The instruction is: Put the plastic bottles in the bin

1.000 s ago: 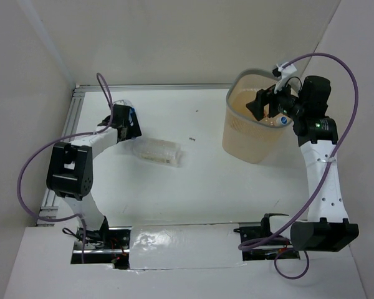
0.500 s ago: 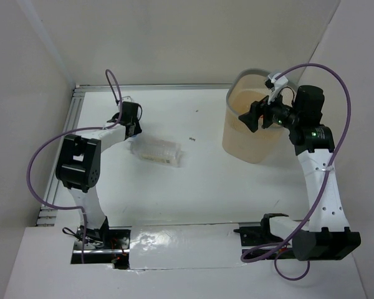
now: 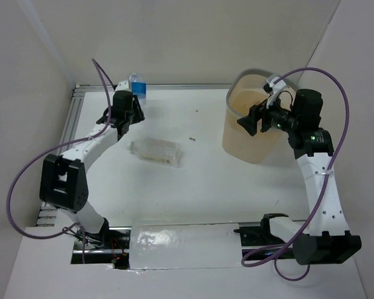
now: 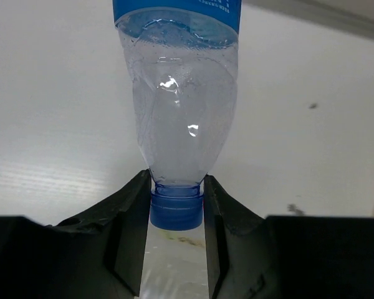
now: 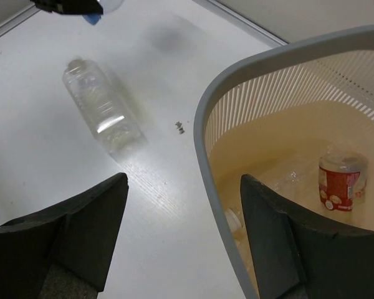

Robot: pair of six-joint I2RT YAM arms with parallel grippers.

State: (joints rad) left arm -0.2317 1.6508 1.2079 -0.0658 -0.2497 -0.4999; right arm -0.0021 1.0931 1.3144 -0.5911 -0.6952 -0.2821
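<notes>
Item 1: the clear bottle (image 3: 156,151), lying on its side mid-counter (image 3: 199,187), not yet collected and well apart from both arms.

Item 2: the right pincer (image 5: 184,233), released, jaws wide with nothing between them, hung at the near-left rim of the bin (image 5: 202,124).

Item 3: the bin, placed far right. A red-labelled bottle (image 5: 341,180) is seen inside.

Item 4: the left pincer (image 4: 176,212), clenched on the blue cap of the blue-labelled bottle (image 4: 181,124) at the far left edge, the bottle's body projecting beyond the fingertips.

Handling note: a grip on the cap alone is judged slight. The bottle should be carried across slowly and raised above the grey rim. The right arm should be drawn aside first, and the bottle released only over the opening.
</notes>
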